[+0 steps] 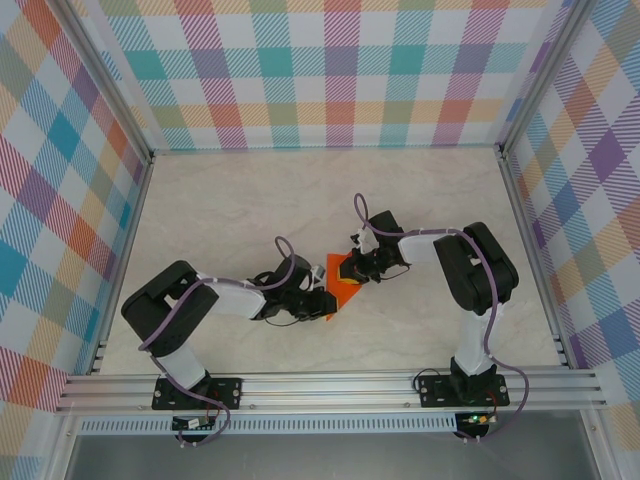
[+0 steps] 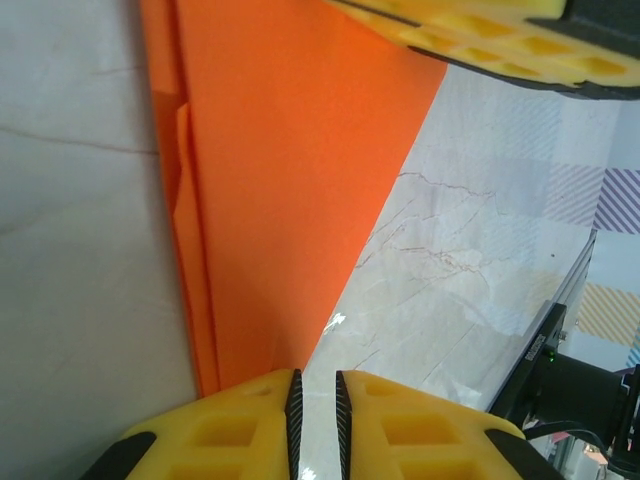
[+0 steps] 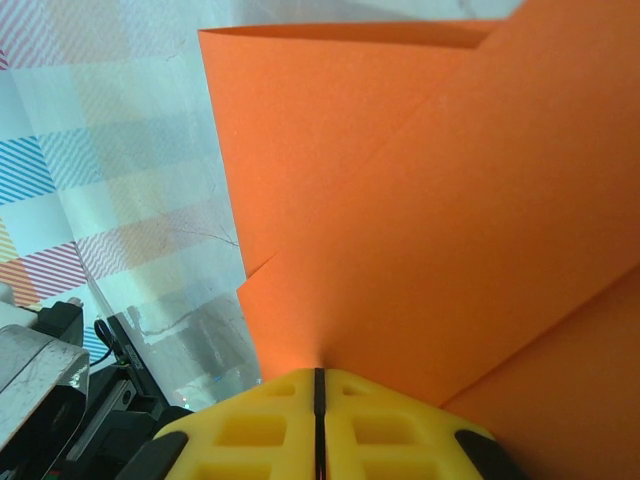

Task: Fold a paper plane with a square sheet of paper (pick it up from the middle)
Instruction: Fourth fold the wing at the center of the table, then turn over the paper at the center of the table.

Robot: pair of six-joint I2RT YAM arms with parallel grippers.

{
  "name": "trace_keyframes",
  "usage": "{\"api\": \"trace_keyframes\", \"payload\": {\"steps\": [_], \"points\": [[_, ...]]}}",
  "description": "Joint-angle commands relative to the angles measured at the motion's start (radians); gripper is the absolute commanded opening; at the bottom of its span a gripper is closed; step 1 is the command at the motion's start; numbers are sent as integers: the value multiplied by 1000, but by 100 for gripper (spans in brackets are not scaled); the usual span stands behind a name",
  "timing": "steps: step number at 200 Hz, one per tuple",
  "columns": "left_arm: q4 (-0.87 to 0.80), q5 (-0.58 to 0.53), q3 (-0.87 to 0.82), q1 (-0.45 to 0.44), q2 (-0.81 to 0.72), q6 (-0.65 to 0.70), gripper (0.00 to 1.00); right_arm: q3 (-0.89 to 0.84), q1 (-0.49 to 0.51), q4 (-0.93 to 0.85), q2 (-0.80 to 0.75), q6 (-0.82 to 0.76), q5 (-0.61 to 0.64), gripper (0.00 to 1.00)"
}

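One folded orange sheet (image 1: pixel 345 292), pinched in right jaws, left jaws narrowly apart at tip

No text, label, brand, number or sign can be read in any of the views.
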Motion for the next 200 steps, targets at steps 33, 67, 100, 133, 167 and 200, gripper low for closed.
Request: {"api": "trace_keyframes", "payload": {"steps": [33,67,100,133,167,200], "points": [[-205,-45,-91,-13,-80,56,19,-34,2,-53,105,-3,170,9],[-279,-45,-72,-13,-134,101,19,-31,2,-52,102,1,164,10],[-372,-162,-42,-12,-265,109,19,-13,2,-66,59,5,138,12],[-544,-356,44,-3,-346,146,20,21,2,-117,-67,3,121,20],[-551,-400,114,20,-315,160,27,20,1,-218,-236,-13,245,34],[-526,-358,210,19,-189,177,32,-63,-14,-243,-344,-1,336,42]]}}
